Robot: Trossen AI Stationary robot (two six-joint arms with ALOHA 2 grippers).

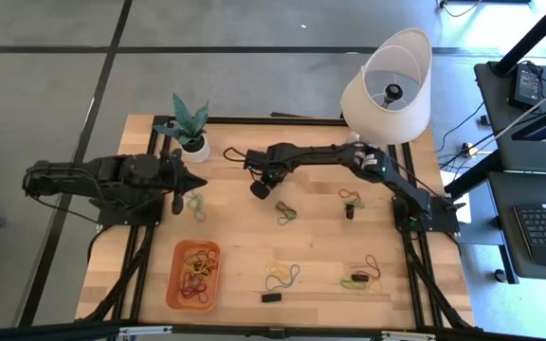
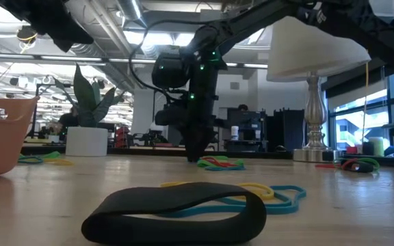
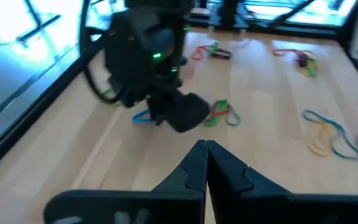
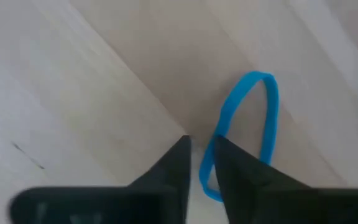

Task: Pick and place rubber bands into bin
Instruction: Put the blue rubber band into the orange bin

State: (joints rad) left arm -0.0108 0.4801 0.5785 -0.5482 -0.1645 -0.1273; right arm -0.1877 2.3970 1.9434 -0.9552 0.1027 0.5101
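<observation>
- Jaws: right gripper [image 4: 201,163] stood nearly closed, only a narrow slit between the tips, with one side of a blue rubber band [image 4: 246,127] running into that slit. Whether it was actually pinched I could not tell. Left gripper [image 3: 206,163] was fully closed on nothing.
- Right gripper sat just above frame centre in the high view, tips down at the table [image 1: 245,242]. Left gripper was moving at left of centre.
- Step, as I read it: mid-pick on the blue band, grasp not confirmed.
- Next move needs: a firm close on the strand, a straight lift to check the band comes up, then a carry to the bin [image 1: 175,289] at lower left of the high view.
- Blue band was a thin flat loop, lying slack on the wood, likely to slip from a partial pinch.
- Bin was shallow and orange, already holding several bands. More rubber bands [image 1: 282,276] lay loose in small clusters across the centre and lower right.
</observation>
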